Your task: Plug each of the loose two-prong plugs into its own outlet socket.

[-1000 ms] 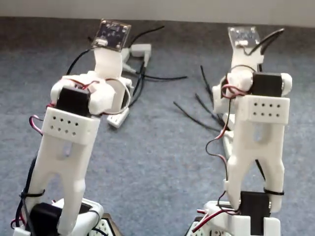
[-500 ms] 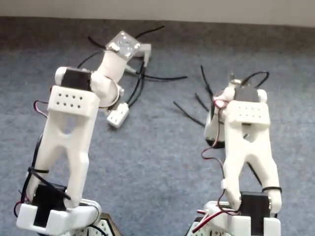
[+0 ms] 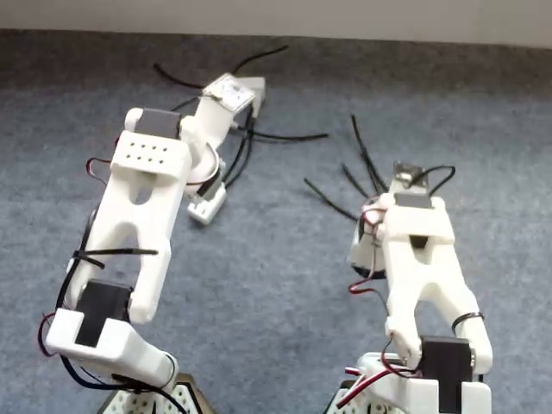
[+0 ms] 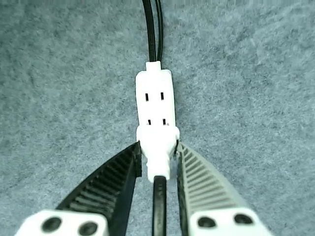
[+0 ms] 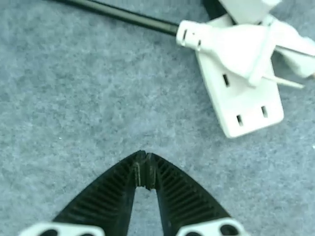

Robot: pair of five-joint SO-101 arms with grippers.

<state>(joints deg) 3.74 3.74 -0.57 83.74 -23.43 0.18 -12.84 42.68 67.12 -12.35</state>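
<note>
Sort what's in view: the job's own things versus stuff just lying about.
Job:
- left pincer shut on held plug, above an outlet
- loose plug lying across second outlet
- right pincer, shut, empty

Lying about:
- black strands on the carpet

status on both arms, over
Left gripper shut on white plug, held above outlet block. Right gripper shut, empty, above carpet. Second plug loose atop second outlet block, prongs bare.
</note>
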